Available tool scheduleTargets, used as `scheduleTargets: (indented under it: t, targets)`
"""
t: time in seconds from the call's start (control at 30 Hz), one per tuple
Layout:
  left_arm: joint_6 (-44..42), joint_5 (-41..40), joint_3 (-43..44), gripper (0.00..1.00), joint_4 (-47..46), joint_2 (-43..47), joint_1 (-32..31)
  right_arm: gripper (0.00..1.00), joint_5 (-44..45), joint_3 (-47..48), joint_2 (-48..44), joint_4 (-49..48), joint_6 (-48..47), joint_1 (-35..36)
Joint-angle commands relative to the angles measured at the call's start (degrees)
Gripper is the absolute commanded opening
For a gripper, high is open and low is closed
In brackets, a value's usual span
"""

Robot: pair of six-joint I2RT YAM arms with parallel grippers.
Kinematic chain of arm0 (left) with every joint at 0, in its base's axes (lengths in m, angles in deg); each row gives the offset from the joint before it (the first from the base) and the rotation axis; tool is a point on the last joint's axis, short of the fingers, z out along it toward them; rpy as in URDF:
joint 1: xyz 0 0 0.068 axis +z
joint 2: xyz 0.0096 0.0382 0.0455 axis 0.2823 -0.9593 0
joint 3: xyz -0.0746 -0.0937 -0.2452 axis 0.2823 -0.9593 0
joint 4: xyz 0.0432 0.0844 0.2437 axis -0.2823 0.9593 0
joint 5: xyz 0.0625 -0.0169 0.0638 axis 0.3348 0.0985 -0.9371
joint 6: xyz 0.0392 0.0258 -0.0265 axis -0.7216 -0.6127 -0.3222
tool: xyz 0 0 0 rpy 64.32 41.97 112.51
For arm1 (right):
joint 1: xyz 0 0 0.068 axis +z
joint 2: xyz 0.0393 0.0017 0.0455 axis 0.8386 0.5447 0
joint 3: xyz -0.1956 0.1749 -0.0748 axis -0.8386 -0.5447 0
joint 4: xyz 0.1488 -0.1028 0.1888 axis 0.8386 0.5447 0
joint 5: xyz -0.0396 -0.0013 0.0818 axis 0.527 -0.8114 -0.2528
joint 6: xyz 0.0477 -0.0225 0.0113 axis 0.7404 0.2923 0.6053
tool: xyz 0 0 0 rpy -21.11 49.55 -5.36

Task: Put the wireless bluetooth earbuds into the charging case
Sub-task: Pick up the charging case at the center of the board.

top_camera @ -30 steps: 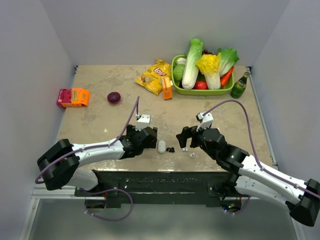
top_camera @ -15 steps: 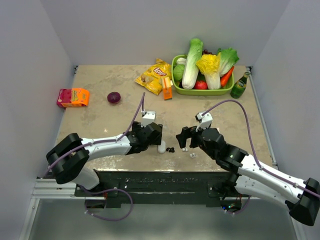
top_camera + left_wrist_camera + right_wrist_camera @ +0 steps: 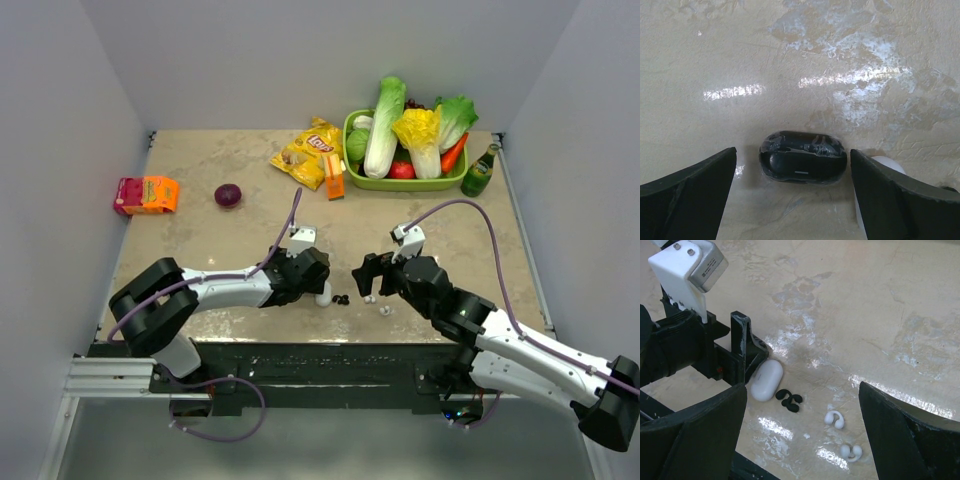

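A black charging case (image 3: 803, 163), closed and wrapped in clear film, lies on the table between the open fingers of my left gripper (image 3: 793, 167). In the top view my left gripper (image 3: 306, 276) hides it. A closed white case (image 3: 766, 379) lies just right of that gripper; its edge also shows in the left wrist view (image 3: 884, 167). The black earbuds (image 3: 789, 400) lie together beside the white case. Two white earbuds (image 3: 834, 418) (image 3: 851, 451) lie apart, further right. My right gripper (image 3: 802, 390) is open and empty above them, and also shows in the top view (image 3: 372, 276).
A green basket (image 3: 405, 183) of vegetables stands at the back right with a green bottle (image 3: 480, 170) beside it. A yellow chip bag (image 3: 310, 152), a red onion (image 3: 228, 195) and a pink-orange box (image 3: 146, 194) lie at the back and left.
My left arm has reached further right, bringing its open gripper over the black case next to the white case. My right arm has not moved.
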Motion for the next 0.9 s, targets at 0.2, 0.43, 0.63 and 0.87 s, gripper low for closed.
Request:
scheduleTargets:
  t: [0.2, 0.43, 0.63, 0.87]
  targets:
    - [0.0, 1.7, -1.3, 0.92, -2.4, 0.0, -0.3, 0.96, -0.7, -0.5, -0.3, -1.6, 0.5, 0.1]
    - [-0.3, 2.8, -1.9, 0.87, -2.7, -0.5, -0.5, 0.96, -0.6, -0.5, -0.5, -1.3, 0.5, 0.1]
    - [-0.4, 3.6, -1.6, 0.88, -3.1, -1.8, -0.5, 0.96, -0.5, -0.4, -0.4, -1.3, 0.6, 0.1]
    - [-1.9, 3.4, -0.7, 0.91, -2.9, -3.1, -0.5, 0.96, -0.5, -0.5, -0.5, -1.2, 0.5, 0.1]
